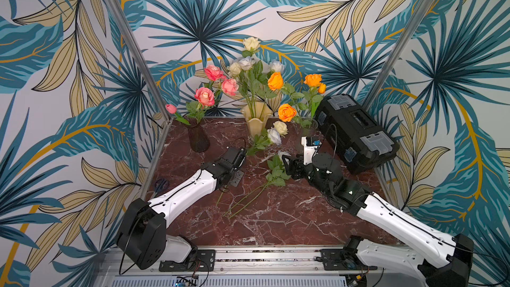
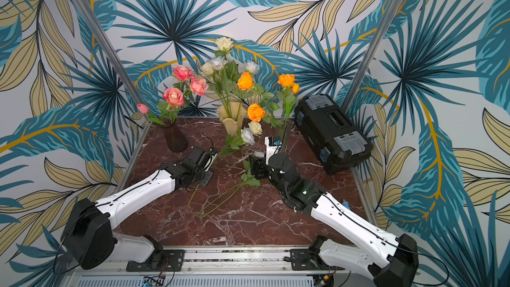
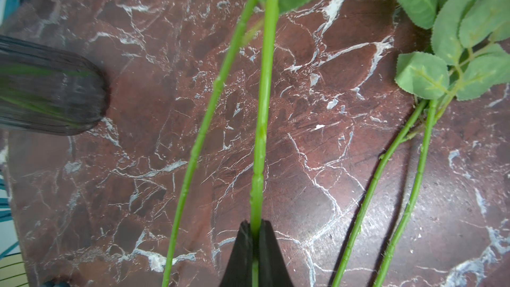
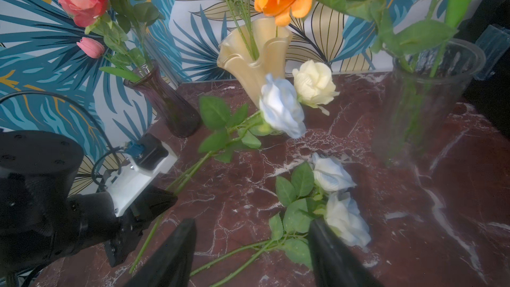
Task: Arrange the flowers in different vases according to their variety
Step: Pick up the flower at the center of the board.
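My left gripper (image 3: 255,233) is shut on the green stem (image 3: 262,106) of a sprig whose pale-blue rose (image 4: 281,111) and cream rose (image 4: 314,82) sit by the foot of the cream-yellow vase (image 1: 256,125). That vase holds white roses (image 1: 245,63). Pink roses (image 1: 204,96) stand in the dark purple vase (image 1: 198,139), and orange roses (image 1: 287,112) in the clear vase (image 1: 309,128). A second sprig with two pale-blue roses (image 4: 331,175) lies on the marble. My right gripper (image 4: 252,223) hangs open over its stems (image 4: 242,247), one finger beside a bloom.
A black toolbox (image 1: 356,133) lies at the back right, close to the clear vase. Blue-handled scissors (image 1: 161,184) rest at the table's left edge. Metal posts (image 1: 129,37) and patterned walls enclose the red marble top (image 1: 276,216).
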Available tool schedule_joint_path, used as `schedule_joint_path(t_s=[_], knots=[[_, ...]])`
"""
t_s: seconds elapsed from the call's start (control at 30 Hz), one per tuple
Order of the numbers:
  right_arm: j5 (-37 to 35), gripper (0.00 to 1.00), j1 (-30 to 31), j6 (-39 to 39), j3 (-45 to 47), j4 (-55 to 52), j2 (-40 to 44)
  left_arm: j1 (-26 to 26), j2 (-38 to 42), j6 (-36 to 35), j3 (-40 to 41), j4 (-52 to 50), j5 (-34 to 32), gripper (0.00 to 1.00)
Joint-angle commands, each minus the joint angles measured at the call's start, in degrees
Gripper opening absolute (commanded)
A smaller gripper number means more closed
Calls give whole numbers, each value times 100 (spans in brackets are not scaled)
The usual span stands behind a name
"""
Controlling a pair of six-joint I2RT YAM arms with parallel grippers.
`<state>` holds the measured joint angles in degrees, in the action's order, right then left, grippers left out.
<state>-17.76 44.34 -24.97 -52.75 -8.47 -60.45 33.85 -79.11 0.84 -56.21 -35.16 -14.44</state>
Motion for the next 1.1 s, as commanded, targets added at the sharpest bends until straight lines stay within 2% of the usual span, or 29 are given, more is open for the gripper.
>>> schedule_joint_path(t_s=[0.0, 0.23, 0.4, 0.5, 0.63, 0.77, 0.9, 1.07], knots=[[96, 69, 31, -116, 166, 222, 42, 105, 309, -34, 248, 454, -396, 0], [367, 69, 40, -113, 125, 323, -35, 165, 931, 40, 450, 745, -338, 0], [487, 69, 56, -98, 125, 420, -77, 350, 758, -84, 527, 678, -832, 0], [579, 69, 58, -78, 81, 425, -84, 742, 1125, 28, 627, 812, -1398, 0], [713, 69, 67, -104, 134, 560, -87, 865, 1327, 270, 791, 873, -1839, 0], [1007, 69, 78, -110, 90, 695, -226, 862, 1392, 493, 949, 820, -1747, 0], [1433, 69, 92, -203, 4, 909, -446, 863, 1838, 730, 1033, 913, -1462, 0], [1996, 70, 117, -332, -148, 1278, -772, 865, 2235, 643, 970, 1070, -1028, 0]])
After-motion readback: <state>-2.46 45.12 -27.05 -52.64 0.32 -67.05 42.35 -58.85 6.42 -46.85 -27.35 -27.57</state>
